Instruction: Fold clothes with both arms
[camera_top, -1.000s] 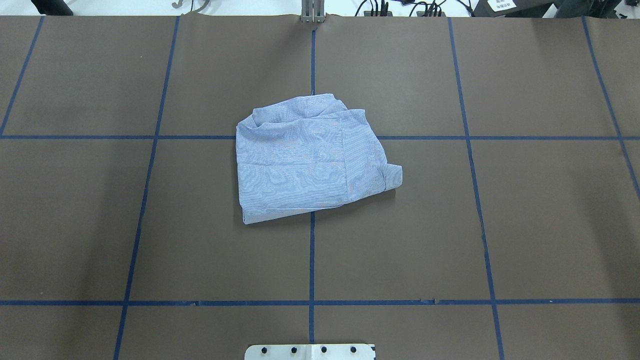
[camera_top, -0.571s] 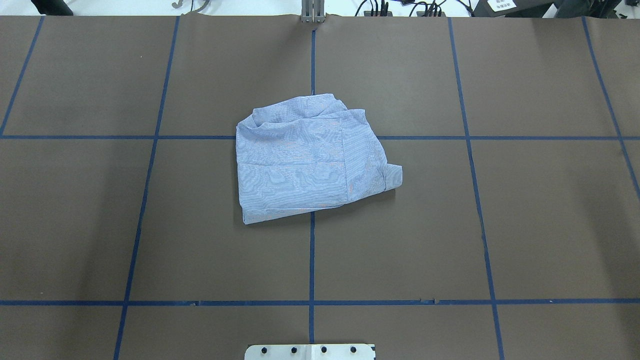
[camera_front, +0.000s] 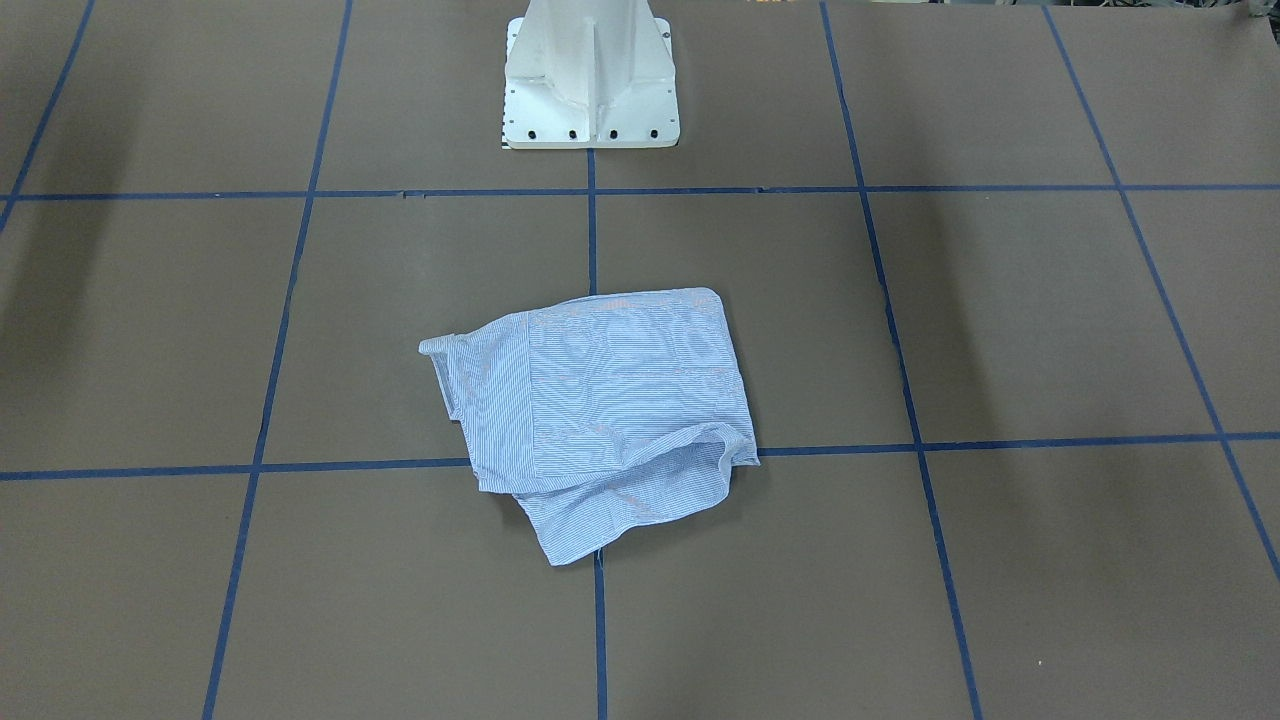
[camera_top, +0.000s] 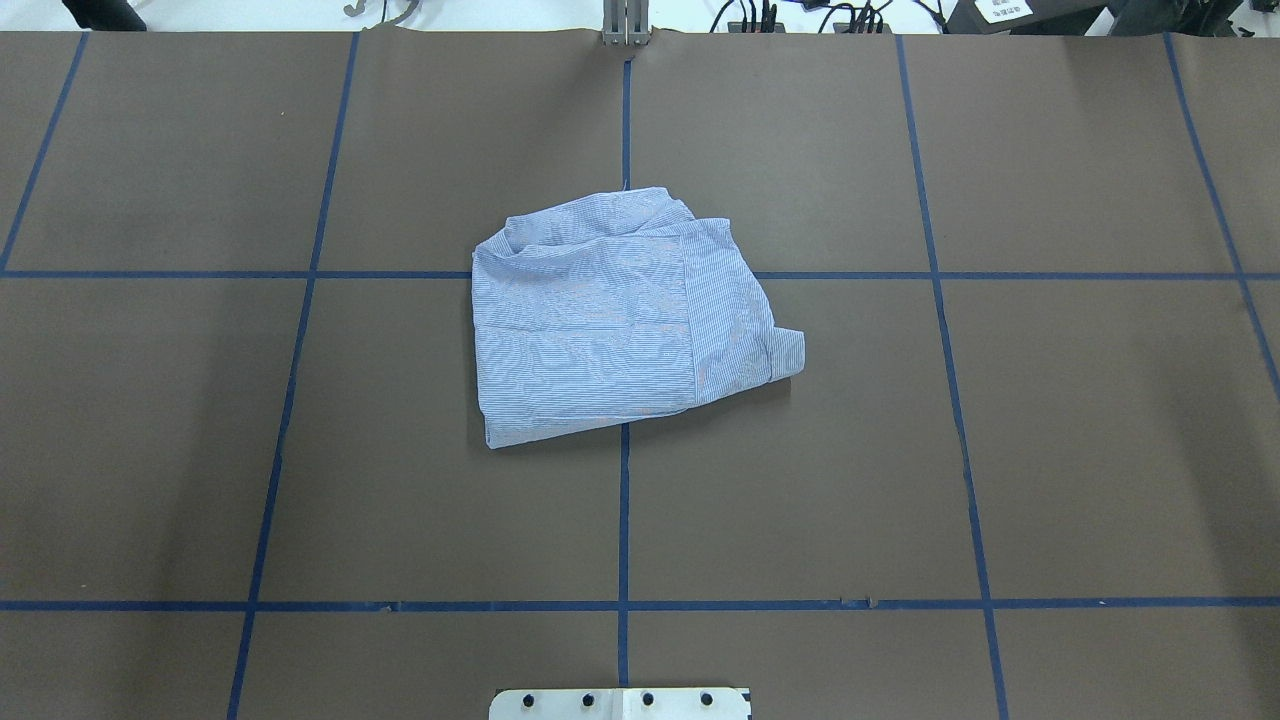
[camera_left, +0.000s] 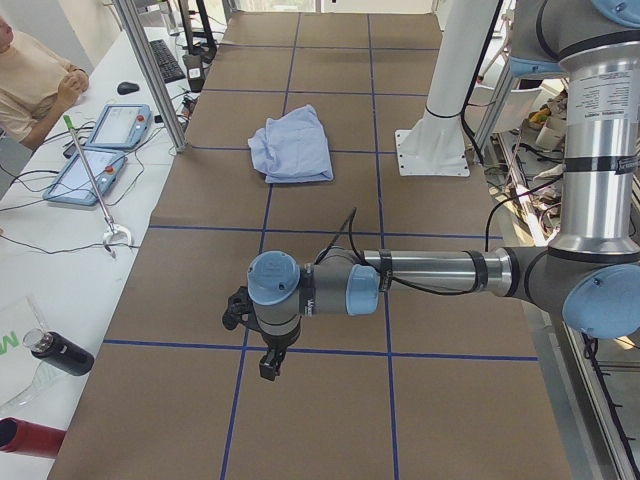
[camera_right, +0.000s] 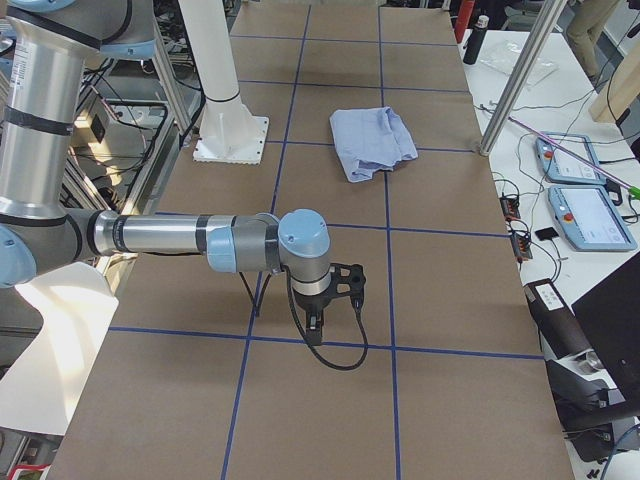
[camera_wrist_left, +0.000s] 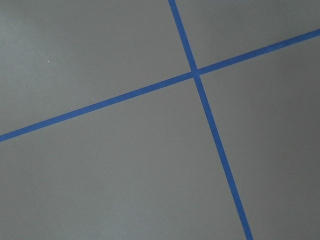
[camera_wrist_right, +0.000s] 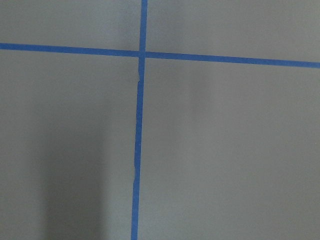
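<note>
The light blue-and-white striped shirt (camera_top: 625, 315) lies folded into a rough, rumpled square in the middle of the brown table; it also shows in the front-facing view (camera_front: 600, 410), the left view (camera_left: 293, 143) and the right view (camera_right: 371, 140). Neither arm touches it. My left gripper (camera_left: 268, 366) hangs over the table far from the shirt, seen only from the left side. My right gripper (camera_right: 315, 322) hangs likewise at the opposite end, seen only from the right side. I cannot tell whether either is open or shut. Both wrist views show only bare table with blue tape lines.
The white pedestal base (camera_front: 590, 80) stands behind the shirt. Blue tape lines (camera_top: 624, 520) divide the table (camera_top: 200, 450) into squares. Side benches hold teach pendants (camera_right: 590, 215), bottles (camera_left: 60, 352) and cables. A seated person (camera_left: 30, 70) is at the left view's far edge.
</note>
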